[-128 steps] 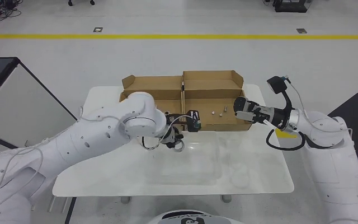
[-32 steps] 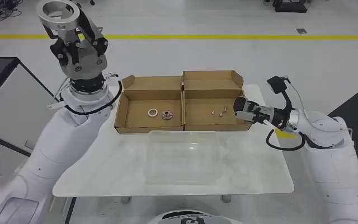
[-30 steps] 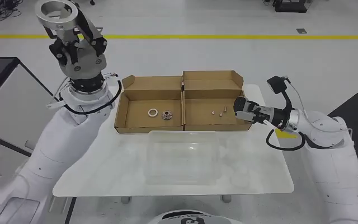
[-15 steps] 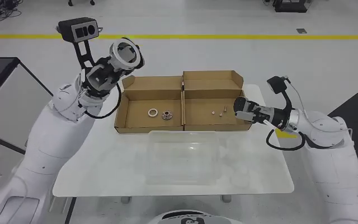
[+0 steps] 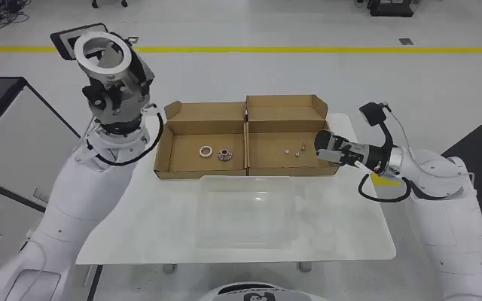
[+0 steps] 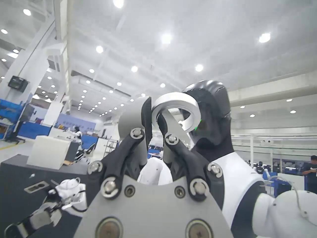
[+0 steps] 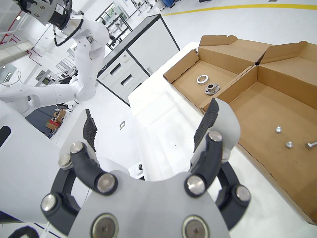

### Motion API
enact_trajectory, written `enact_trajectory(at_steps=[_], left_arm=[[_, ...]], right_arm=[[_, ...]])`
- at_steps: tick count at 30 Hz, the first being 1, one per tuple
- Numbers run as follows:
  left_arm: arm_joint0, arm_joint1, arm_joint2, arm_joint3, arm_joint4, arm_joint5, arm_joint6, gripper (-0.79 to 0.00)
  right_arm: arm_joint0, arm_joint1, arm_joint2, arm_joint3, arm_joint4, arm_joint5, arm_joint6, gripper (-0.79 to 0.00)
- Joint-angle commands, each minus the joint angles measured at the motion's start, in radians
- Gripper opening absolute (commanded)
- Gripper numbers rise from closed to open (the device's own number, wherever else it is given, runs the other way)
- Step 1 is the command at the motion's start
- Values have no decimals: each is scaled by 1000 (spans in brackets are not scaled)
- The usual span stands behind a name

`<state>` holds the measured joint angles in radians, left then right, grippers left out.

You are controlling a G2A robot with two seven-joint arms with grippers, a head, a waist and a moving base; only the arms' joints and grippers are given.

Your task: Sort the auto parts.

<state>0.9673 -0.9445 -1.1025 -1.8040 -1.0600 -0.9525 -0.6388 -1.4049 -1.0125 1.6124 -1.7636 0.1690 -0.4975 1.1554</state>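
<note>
My left gripper (image 5: 113,74) is raised high over the table's far left corner and is shut on a large metal ring (image 5: 104,54). In the left wrist view, one finger presses the outside of the large metal ring (image 6: 175,113) and the other sits inside it, so my left gripper (image 6: 154,120) pinches its wall. My right gripper (image 5: 322,144) hovers open at the right end of the right cardboard box (image 5: 271,154), with nothing between its fingers (image 7: 208,122). The left cardboard box (image 5: 162,150) holds a small ring (image 5: 203,150) and a flanged hub (image 5: 224,156). Small bolts (image 5: 294,150) lie in the right box.
A clear plastic tray (image 5: 245,211) sits on the white table (image 5: 151,233) in front of both boxes. A grey cabinet (image 7: 148,48) stands beyond the table's left side. Box flaps stand up at the back.
My left arm went from low in front of the left box to high at the far left, carrying the ring. In the last half second its wrist turned. The right arm is still.
</note>
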Motion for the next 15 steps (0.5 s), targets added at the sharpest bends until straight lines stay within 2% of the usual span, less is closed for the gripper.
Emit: enact_trajectory(at_steps=[1,7,10,15], left_arm=[[-1,-5,-6,8,-16,3,-24,-785],[-7,-8,-29,42,92,40,-119,-785],[-9,-7,-47,59,212,71,-167,-785],[-6,-8,-64,52,341,103,-189,-785]], right_arm=[[0,0,0,0,0,0,0,0],[0,0,0,0,0,0,0,0],[0,0,0,0,0,0,0,0],[0,0,0,0,0,0,0,0]])
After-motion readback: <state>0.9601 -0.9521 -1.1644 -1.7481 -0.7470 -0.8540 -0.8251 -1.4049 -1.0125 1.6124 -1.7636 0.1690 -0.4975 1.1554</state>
